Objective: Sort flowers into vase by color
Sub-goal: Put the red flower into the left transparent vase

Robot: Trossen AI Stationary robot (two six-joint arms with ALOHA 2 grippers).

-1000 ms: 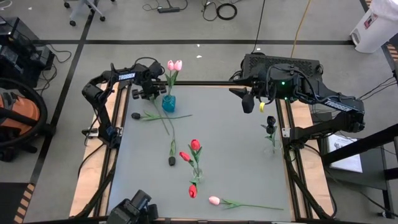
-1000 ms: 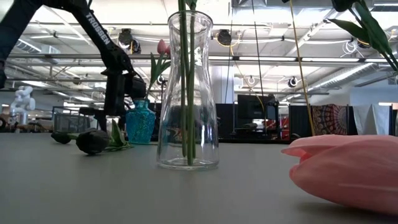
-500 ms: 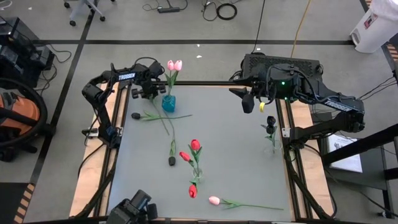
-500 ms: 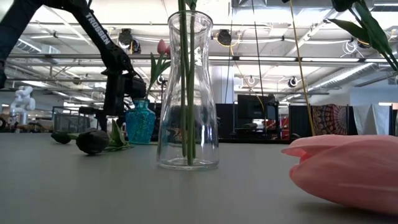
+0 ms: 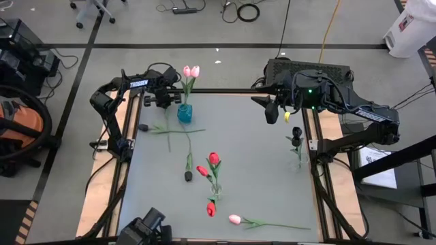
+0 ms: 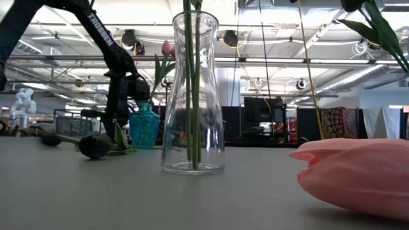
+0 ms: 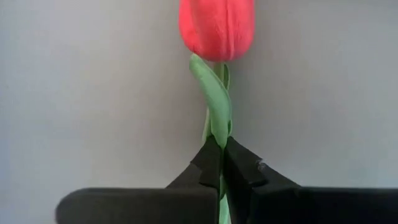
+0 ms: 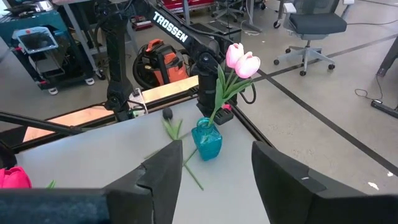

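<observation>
Low view, table level: a pink tulip point(image 6: 358, 179) lies closest to the lens, its stem trailing toward the right side. Just behind it a clear vase point(image 6: 193, 96) stands upright with green stems inside; from above, two red tulips point(image 5: 214, 158) show in it, and a third red tulip point(image 5: 211, 209) leans out of it toward the front. Farther back a black tulip point(image 6: 96, 145) lies flat, its stem running away toward the far edge.

At the far left, the left gripper point(image 7: 221, 146) is down at the table just beside a blue vase point(image 5: 184, 113) that holds two pink blooms point(image 5: 191, 71). Its jaws are pinched tight on the green stem of a lying tulip point(image 7: 216, 25), a little below the head, with a leaf curling up between head and fingers.

At the right edge, two dark tulips point(image 5: 296, 133) stand upright; what holds them cannot be made out. Beyond them, the right gripper point(image 8: 214, 180) hangs over the far right corner, jaws parted and holding nothing, pointing across at the blue vase.
</observation>
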